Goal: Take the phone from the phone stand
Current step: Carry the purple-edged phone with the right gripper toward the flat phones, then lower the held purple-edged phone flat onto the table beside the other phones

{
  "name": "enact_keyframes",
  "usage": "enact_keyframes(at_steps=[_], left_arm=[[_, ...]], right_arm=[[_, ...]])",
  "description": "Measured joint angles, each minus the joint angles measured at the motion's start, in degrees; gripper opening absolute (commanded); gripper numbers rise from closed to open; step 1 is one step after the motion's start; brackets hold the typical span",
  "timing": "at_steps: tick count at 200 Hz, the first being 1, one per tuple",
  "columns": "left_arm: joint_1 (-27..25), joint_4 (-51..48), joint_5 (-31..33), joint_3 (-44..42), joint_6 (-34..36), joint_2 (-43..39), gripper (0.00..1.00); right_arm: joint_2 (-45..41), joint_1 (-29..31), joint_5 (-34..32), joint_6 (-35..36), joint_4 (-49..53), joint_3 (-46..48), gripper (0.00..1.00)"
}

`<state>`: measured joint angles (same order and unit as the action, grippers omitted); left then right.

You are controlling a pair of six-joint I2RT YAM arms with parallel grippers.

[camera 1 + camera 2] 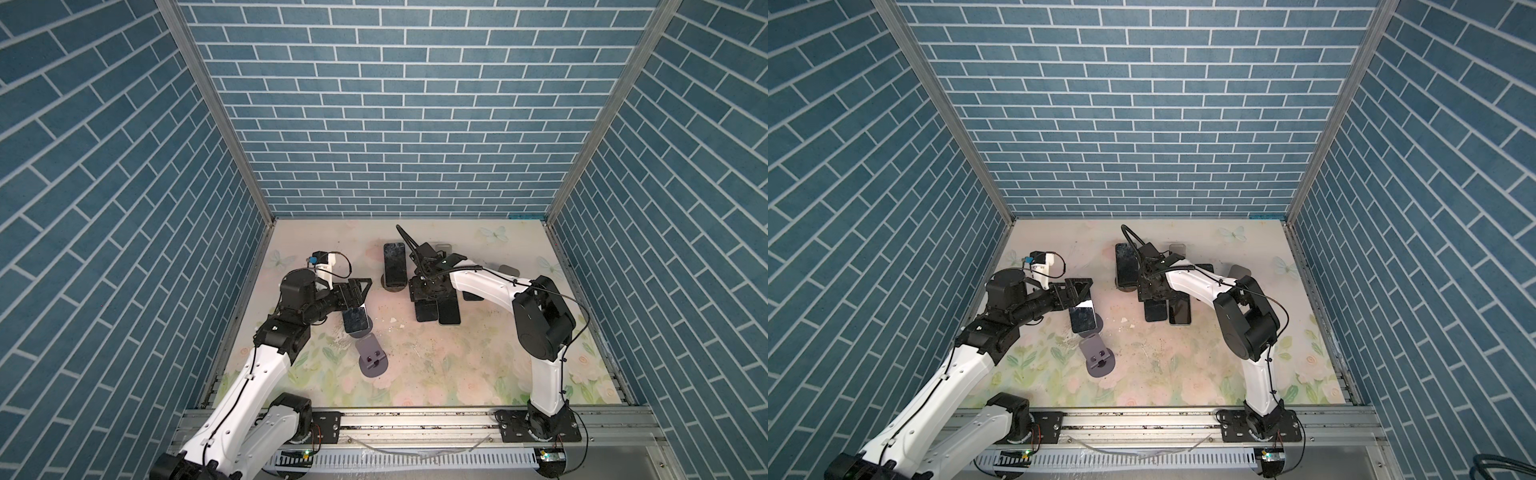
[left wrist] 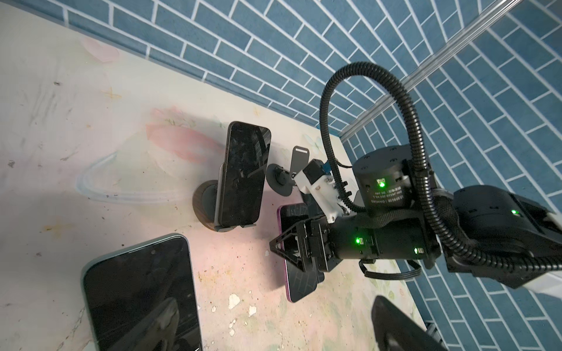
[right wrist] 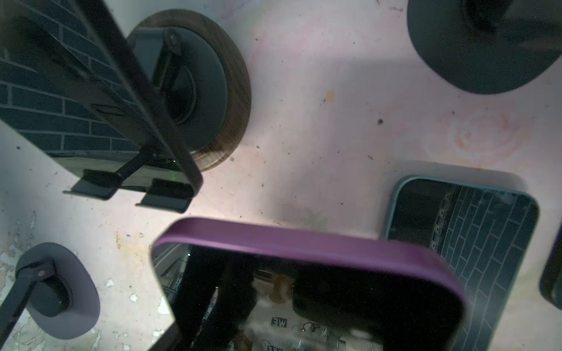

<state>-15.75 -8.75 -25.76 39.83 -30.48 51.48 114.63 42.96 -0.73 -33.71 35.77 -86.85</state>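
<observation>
The right gripper (image 2: 286,250) has its fingers clamped on the two long side edges of a purple-edged, dark-screened phone (image 3: 304,243). The phone hangs clear of every stand over the floral-printed tabletop (image 1: 457,365) (whether its lower end touches the surface, I cannot tell). Just beside it a teal-edged phone (image 3: 462,243) lies flat on the table. Farther back, toward the brick wall, a black glass phone (image 1: 395,264) leans on a round wood-ringed stand (image 3: 234,100). Across the table, the left gripper (image 1: 359,293) has its fingers spread wide and grips nothing. It hovers just above a pale-edged dark phone (image 1: 356,320) that is propped at a slant. Near that, toward the front rail, sits a grey oval-footed plastic stand (image 1: 372,357), its two small hooks facing up.
</observation>
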Motion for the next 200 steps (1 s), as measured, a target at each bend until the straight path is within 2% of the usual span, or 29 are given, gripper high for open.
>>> enact_keyframes(at_steps=[118,200], left_arm=[[-2.3,-0.1,0.3,0.1,1.9,1.9,1.0],[-2.3,-1.8,1.0,0.2,3.3,0.5,1.0]], right_arm=[[6.6,-0.7,3.4,-3.1,0.3,-3.9,0.63],[7.1,-0.7,3.1,-5.0,1.2,-4.3,0.64]])
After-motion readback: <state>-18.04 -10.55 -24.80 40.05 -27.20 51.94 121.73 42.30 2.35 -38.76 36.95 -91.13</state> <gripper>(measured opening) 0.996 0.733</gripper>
